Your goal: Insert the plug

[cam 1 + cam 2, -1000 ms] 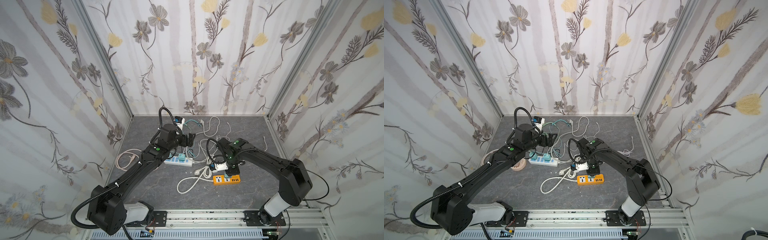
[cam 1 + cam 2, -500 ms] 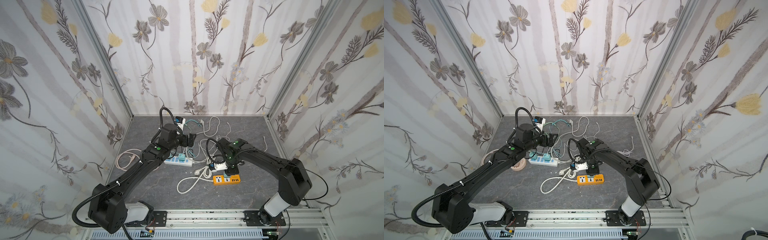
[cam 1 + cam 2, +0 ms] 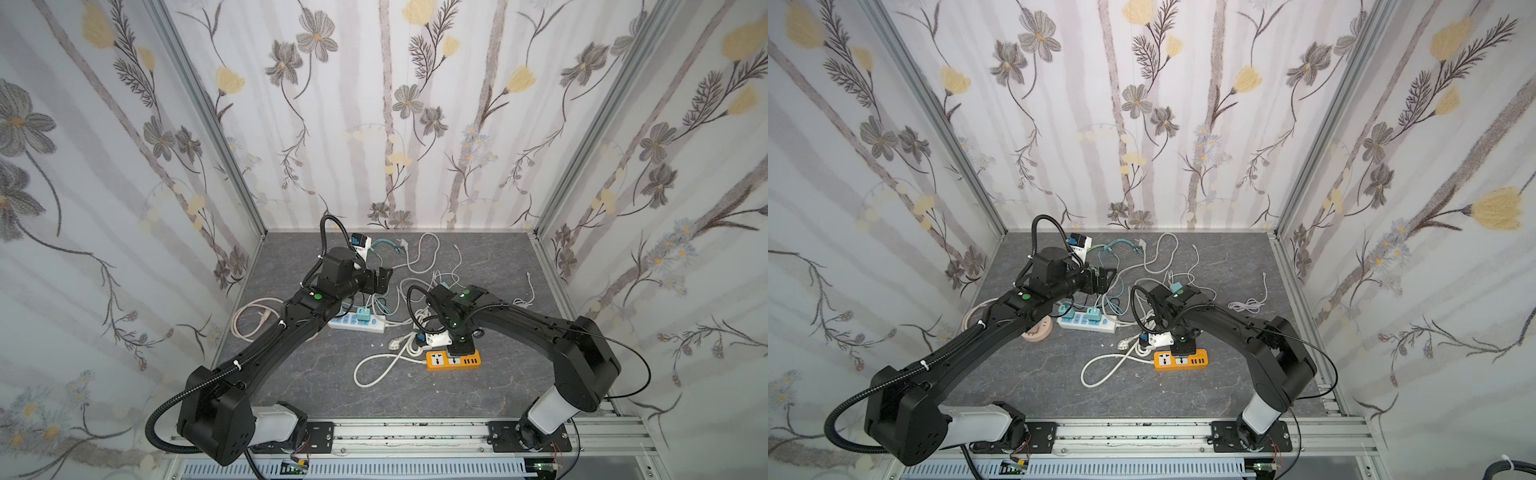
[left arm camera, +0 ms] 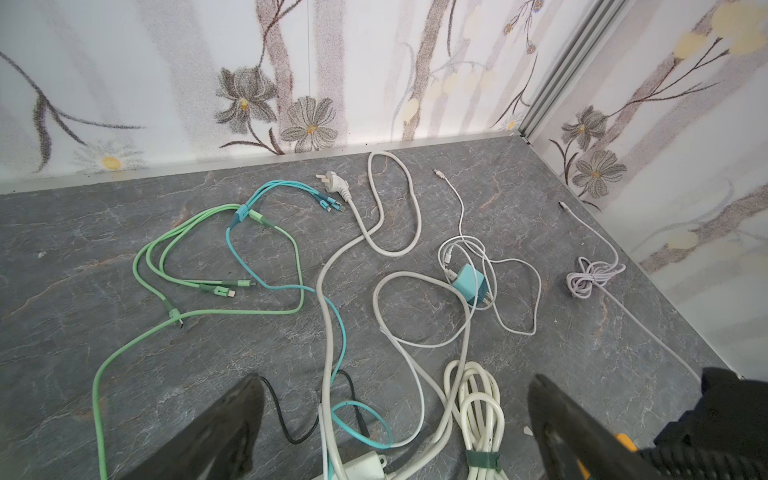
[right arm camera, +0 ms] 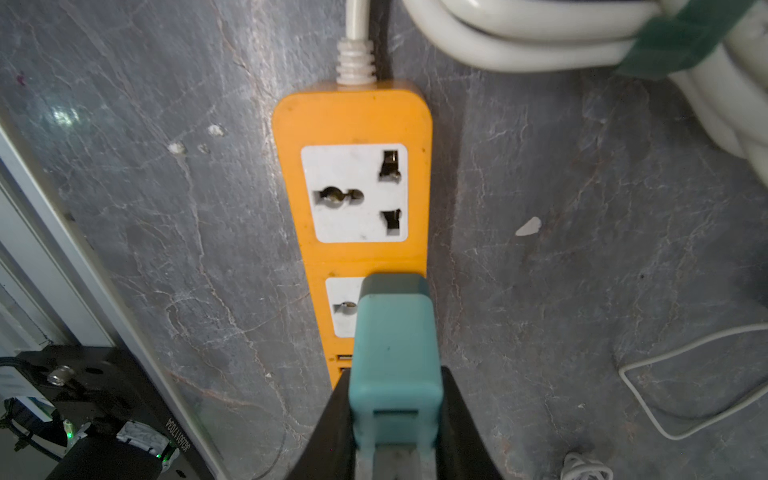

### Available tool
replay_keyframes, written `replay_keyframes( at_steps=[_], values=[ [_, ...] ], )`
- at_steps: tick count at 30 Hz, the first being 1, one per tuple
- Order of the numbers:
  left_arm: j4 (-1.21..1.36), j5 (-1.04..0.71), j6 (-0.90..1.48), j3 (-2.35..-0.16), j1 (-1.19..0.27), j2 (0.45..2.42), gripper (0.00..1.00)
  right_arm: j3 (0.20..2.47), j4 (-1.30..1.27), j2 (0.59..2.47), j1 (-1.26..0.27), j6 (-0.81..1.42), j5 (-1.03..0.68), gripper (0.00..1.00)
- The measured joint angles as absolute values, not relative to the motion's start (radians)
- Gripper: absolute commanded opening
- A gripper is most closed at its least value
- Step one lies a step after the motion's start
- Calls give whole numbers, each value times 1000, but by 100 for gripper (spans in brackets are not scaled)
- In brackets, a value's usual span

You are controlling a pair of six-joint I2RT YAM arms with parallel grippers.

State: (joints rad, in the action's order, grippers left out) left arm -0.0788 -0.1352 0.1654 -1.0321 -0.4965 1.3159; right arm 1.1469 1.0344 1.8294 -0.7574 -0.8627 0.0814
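An orange power strip (image 3: 453, 360) (image 3: 1180, 359) (image 5: 353, 124) lies on the grey floor near the front middle. My right gripper (image 5: 395, 374) (image 3: 460, 347) (image 3: 1183, 345) is shut on a teal plug (image 5: 395, 340), pointing down. The plug's front end covers the far side of the strip's second socket. Its prongs are hidden, so I cannot tell whether they are in the holes. The first socket is free. My left gripper (image 4: 395, 382) (image 3: 384, 278) (image 3: 1106, 278) hangs open and holds nothing, above a tangle of cables further back.
A white power strip (image 3: 357, 324) (image 3: 1086, 322) with teal adapters plugged in lies left of centre. White, green and teal cables (image 4: 187, 249), a loose white plug (image 4: 332, 187), a teal adapter (image 4: 469, 284), a coiled white cord (image 4: 478, 399) and a lilac cable (image 4: 590, 278) lie on the floor.
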Motion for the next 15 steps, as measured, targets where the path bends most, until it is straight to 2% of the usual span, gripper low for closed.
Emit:
replay_keyframes(
  at_steps=[3,4,5,7,9,15],
  values=[
    [-79,-135,165,-1032,-496,1317,100,1133,1023,1829,-786,-828,121,0],
    [-79,-135,165,-1032,-496,1318,100,1127,1018,1827,-796,-816,139,9],
    [-79,-135,165,-1032,-496,1319,100,1123,1013,1823,-803,-806,154,24],
    [-80,-135,165,-1037,-496,1323,100,1122,1011,1809,-808,-787,159,36],
    [-80,-136,165,-1047,-496,1329,100,1135,1009,1787,-803,-759,128,52],
    [-86,-143,165,-1075,-496,1348,100,1278,1051,1680,-748,-737,-6,66]
  ],
)
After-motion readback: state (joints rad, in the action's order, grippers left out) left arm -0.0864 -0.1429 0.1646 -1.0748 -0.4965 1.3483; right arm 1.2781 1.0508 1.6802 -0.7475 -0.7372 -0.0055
